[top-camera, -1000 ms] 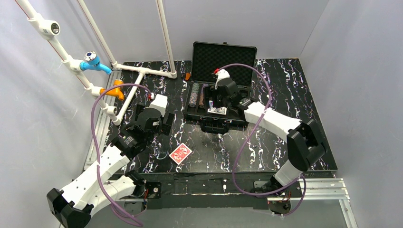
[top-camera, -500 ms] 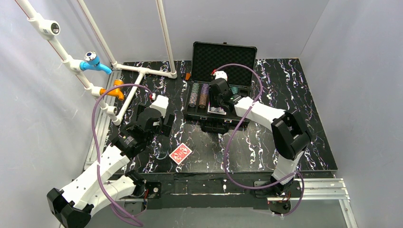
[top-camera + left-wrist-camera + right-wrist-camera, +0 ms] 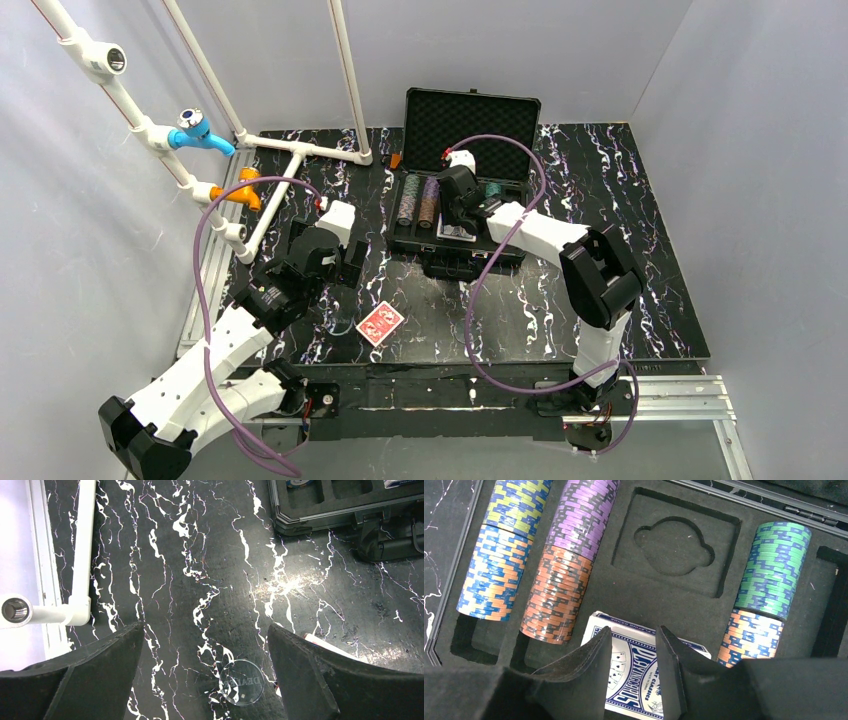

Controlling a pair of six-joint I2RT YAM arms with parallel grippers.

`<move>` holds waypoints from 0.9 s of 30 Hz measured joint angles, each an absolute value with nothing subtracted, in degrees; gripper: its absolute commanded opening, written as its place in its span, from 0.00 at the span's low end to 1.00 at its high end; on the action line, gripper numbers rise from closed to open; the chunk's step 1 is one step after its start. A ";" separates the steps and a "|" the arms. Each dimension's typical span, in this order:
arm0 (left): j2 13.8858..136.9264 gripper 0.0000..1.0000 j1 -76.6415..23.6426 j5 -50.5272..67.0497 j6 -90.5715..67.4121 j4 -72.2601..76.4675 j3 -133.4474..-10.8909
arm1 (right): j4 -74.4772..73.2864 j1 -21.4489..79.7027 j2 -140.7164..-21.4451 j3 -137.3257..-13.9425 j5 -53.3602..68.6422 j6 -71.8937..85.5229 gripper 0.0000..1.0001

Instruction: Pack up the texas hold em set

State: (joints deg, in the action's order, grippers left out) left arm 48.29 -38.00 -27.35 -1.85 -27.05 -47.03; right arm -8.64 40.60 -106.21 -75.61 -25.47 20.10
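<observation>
The black briefcase point(image 3: 470, 110) stands open at the back of the table, foam lid up. Striped poker chips point(image 3: 418, 200) fill its left slots, and more show in the right wrist view point(image 3: 569, 565). The blue-backed deck point(image 3: 639, 675) lies flat in a front slot of the case. My right gripper point(image 3: 635, 630) hovers just over it, its jaws a little apart and not clamping it; it shows over the case in the top view point(image 3: 455, 215). The red-backed deck point(image 3: 380, 323) lies on the table. My left gripper point(image 3: 206, 627) is wide open above a clear dealer button point(image 3: 242, 682).
A white PVC pipe frame point(image 3: 290, 150) with blue and orange fittings stands at the table's left. The case's front latches and handle point(image 3: 390, 540) jut toward me. An unfilled round recess point(image 3: 674, 537) sits in the case foam. A corner of the red deck point(image 3: 325, 645) shows beside my left gripper's right finger.
My right arm's elbow has swung left toward the case and the gripper has shifted slightly left over the blue deck. The left arm has not moved.
</observation>
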 measured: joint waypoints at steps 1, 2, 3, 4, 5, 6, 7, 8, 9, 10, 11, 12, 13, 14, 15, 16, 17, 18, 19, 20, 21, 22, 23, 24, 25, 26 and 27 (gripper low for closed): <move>48.27 0.93 -38.00 -27.35 -1.83 -27.05 -47.00 | -8.56 40.58 -106.19 -75.61 -25.23 19.90 0.44; 48.25 0.93 -38.00 -27.35 -1.83 -27.05 -47.03 | -8.43 40.56 -106.21 -75.59 -24.86 19.66 0.44; 48.23 0.93 -38.00 -27.33 -1.80 -27.03 -47.00 | -8.27 40.51 -106.21 -75.53 -24.58 19.49 0.44; 48.21 0.93 -38.00 -27.29 -1.76 -27.05 -47.03 | -7.97 40.51 -106.21 -75.40 -24.12 19.29 0.43; 48.21 0.93 -38.00 -27.24 -1.72 -27.03 -47.03 | -7.55 40.51 -106.21 -75.20 -23.75 19.14 0.43; 48.21 0.93 -38.00 -27.20 -1.67 -27.03 -47.03 | -7.42 40.51 -106.21 -75.09 -23.49 19.03 0.43; 48.21 0.93 -38.00 -27.18 -1.67 -27.05 -47.00 | -7.25 40.51 -106.21 -74.96 -23.27 18.85 0.43; 48.21 0.93 -38.00 -27.16 -1.65 -27.05 -47.03 | -6.92 40.51 -106.21 -74.72 -23.00 18.76 0.43; 48.21 0.93 -38.00 -27.16 -1.65 -27.03 -47.00 | -6.42 40.51 -106.21 -74.43 -22.79 18.61 0.43; 48.21 0.93 -38.00 -27.16 -1.65 -27.03 -47.00 | -5.91 40.51 -106.21 -74.11 -22.55 18.39 0.43; 48.21 0.93 -38.00 -27.14 -1.63 -27.05 -47.00 | -5.63 40.49 -106.21 -73.84 -22.41 18.22 0.43; 48.21 0.93 -38.00 -27.14 -1.63 -27.03 -47.03 | -5.19 40.45 -106.21 -73.49 -22.26 18.20 0.43; 48.21 0.93 -38.00 -27.14 -1.63 -27.05 -47.03 | -4.73 40.40 -106.21 -73.19 -22.11 18.13 0.43; 48.21 0.93 -38.00 -27.11 -1.61 -27.03 -47.03 | -4.45 40.34 -106.26 -72.97 -21.96 18.11 0.44; 48.21 0.93 -38.00 -27.11 -1.58 -27.03 -47.03 | -4.12 40.27 -106.24 -72.66 -21.76 18.06 0.44; 48.21 0.93 -38.00 -27.09 -1.56 -27.03 -47.00 | -3.84 40.21 -106.24 -72.49 -21.61 18.04 0.44; 48.21 0.93 -38.00 -27.09 -1.54 -27.03 -47.03 | -3.70 40.18 -106.26 -72.42 -21.45 17.98 0.45; 48.21 0.93 -38.00 -27.09 -1.52 -27.05 -47.00 | -3.68 40.14 -106.26 -72.40 -21.28 17.87 0.46; 48.21 0.93 -38.00 -27.07 -1.50 -27.05 -47.03 | -3.68 40.14 -106.26 -72.42 -21.21 17.78 0.47; 48.21 0.93 -38.00 -27.05 -1.50 -27.03 -47.03 | -3.70 40.14 -106.26 -72.44 -21.08 17.52 0.48; 48.21 0.93 -38.00 -27.03 -1.50 -27.05 -47.00 | -3.90 40.14 -106.26 -72.60 -20.99 17.30 0.49; 48.21 0.93 -38.00 -27.00 -1.50 -27.05 -47.03 | -4.29 40.14 -106.26 -72.86 -20.86 16.91 0.51; 48.21 0.93 -38.00 -26.98 -1.50 -27.03 -47.03 | -4.89 40.18 -106.26 -73.23 -20.78 16.58 0.52; 48.21 0.93 -38.00 -26.98 -1.50 -27.03 -47.00 | -5.58 40.23 -106.26 -73.65 -20.78 16.27 0.52; 48.21 0.93 -38.00 -26.98 -1.50 -27.03 -47.00 | -6.31 40.25 -106.24 -74.08 -20.73 16.05 0.52; 48.21 0.92 -38.00 -26.98 -1.50 -27.05 -47.03 | -6.83 40.27 -106.24 -74.52 -20.75 15.84 0.52; 48.21 0.92 -38.00 -26.98 -1.50 -27.03 -47.03 | -7.22 40.32 -106.21 -74.85 -20.75 15.64 0.51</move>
